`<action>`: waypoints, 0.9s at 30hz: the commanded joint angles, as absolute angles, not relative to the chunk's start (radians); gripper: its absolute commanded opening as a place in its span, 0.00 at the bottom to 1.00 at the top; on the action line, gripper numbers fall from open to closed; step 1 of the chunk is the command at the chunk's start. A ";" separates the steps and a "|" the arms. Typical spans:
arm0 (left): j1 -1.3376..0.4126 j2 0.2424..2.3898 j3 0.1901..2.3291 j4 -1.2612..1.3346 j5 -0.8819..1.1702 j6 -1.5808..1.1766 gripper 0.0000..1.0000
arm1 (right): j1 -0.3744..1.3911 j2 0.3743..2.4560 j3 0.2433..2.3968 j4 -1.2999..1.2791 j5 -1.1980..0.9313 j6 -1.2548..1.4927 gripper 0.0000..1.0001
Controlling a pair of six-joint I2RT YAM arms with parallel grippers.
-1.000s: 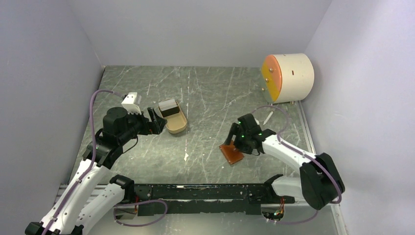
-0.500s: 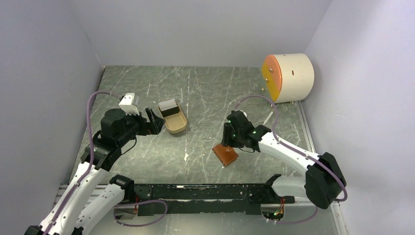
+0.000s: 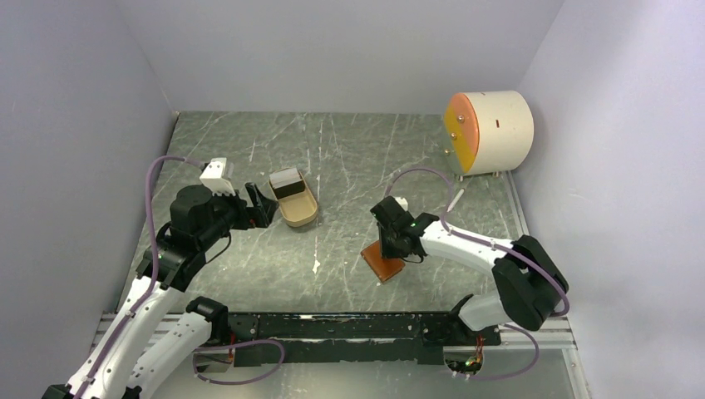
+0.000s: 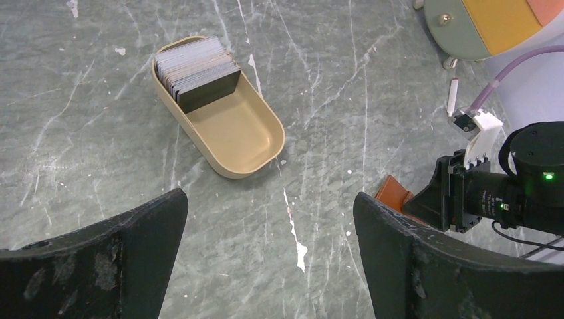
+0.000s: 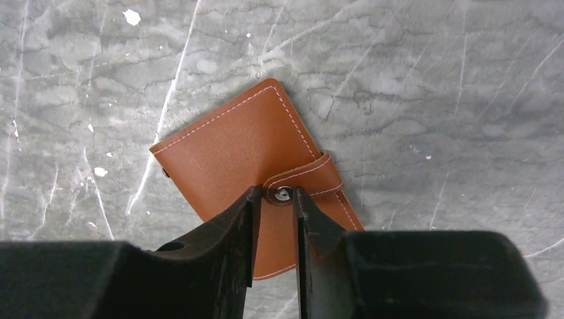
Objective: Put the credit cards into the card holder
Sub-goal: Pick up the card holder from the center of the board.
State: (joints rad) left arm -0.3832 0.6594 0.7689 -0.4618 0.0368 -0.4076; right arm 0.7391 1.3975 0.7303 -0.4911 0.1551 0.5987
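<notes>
right pincer [image 5: 275, 195] is being held narrow astride snap tab [image 5: 302, 179] of card holder [image 5: 233, 149], grip can't be told, probably for unsnapping | left pincer [image 4: 269, 203] is being held wide open toward credit cards [image 4: 197, 66], ready for a pick

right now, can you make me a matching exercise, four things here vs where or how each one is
1 credit cards
2 card holder
3 left tool
4 cream drum

a wide open
b packed on edge at one end of the tan tray
c far right of the table
d snapped shut, under the right tool

Pairs: 1-b, 2-d, 3-a, 4-c
</notes>
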 commanded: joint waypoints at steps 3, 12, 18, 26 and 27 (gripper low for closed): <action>-0.391 0.648 0.769 -0.467 0.009 -0.402 0.99 | 0.760 1.440 0.753 -0.490 0.228 0.587 0.29; -0.390 0.657 0.772 -0.468 0.013 -0.399 0.99 | 0.792 1.477 0.775 -0.514 0.276 0.589 0.34; -0.391 0.654 0.772 -0.469 0.009 -0.400 0.99 | 0.814 1.507 0.788 -0.526 0.309 0.598 0.29; -0.390 0.658 0.772 -0.474 0.000 -0.411 0.98 | 0.816 1.478 0.789 -0.531 0.325 0.628 0.00; -0.390 0.659 0.772 -0.475 -0.002 -0.416 0.98 | 0.816 1.467 0.788 -0.529 0.321 0.632 0.00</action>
